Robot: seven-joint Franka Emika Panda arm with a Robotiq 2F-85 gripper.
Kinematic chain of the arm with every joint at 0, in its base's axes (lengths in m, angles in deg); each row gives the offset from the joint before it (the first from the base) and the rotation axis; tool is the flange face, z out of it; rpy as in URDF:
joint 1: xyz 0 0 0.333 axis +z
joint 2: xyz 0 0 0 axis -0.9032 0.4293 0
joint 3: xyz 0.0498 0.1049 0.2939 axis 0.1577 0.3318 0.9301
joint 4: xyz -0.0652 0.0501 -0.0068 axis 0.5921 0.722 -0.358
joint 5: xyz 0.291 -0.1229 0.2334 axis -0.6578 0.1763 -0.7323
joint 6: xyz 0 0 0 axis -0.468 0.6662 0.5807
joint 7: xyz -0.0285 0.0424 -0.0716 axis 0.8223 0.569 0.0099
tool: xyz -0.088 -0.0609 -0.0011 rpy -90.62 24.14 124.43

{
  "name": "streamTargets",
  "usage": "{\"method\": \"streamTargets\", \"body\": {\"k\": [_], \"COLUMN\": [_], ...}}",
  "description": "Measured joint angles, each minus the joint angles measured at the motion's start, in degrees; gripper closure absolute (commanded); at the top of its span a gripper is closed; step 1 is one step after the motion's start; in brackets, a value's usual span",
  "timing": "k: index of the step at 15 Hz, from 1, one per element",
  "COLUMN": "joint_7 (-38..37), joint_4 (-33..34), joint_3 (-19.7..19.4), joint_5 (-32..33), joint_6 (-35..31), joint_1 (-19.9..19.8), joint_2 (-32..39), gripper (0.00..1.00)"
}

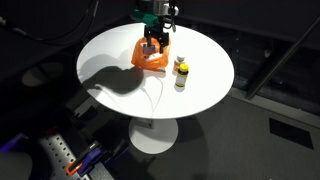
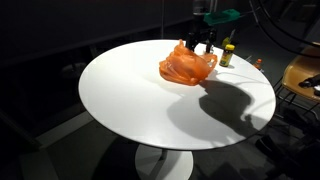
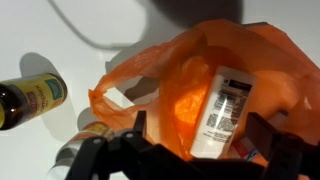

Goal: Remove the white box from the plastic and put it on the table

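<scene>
- White box (image 3: 225, 105) lies inside the orange bag (image 3: 150, 75) on the table (image 2: 120, 100).
- Gripper (image 3: 198, 130) hangs just above, spread wide and empty.
- The box's long axis runs crosswise to the closing line.

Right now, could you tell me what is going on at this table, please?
The robot arm's claw hangs open right over an orange plastic bag that sits on the round white table. In the wrist view a white box lies inside the bag and has not yet been taken out. A couple of small bottles stand on the table beside the bag, apart from the claw.
</scene>
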Motion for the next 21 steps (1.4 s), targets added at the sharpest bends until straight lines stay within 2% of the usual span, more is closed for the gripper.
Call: {"method": "streamTargets", "body": {"k": [7, 14, 15, 16, 21], "joint_7": [-0.36, -0.69, -0.70, -0.73, -1.91], "joint_4": [6.31, 10.33, 10.74, 11.06, 12.20], "joint_3": [-0.06, -0.06, -0.06, -0.07, -0.16], "joint_5": [0.00, -0.05, -0.06, -0.07, -0.13], "joint_6": [1.06, 2.02, 2.01, 2.00, 1.99], "joint_1": [1.92, 2.72, 2.71, 2.71, 2.70], "joint_2": [6.84, 10.70, 11.11, 11.47, 12.52], "gripper": [0.00, 0.01, 0.08, 0.23, 0.63]}}
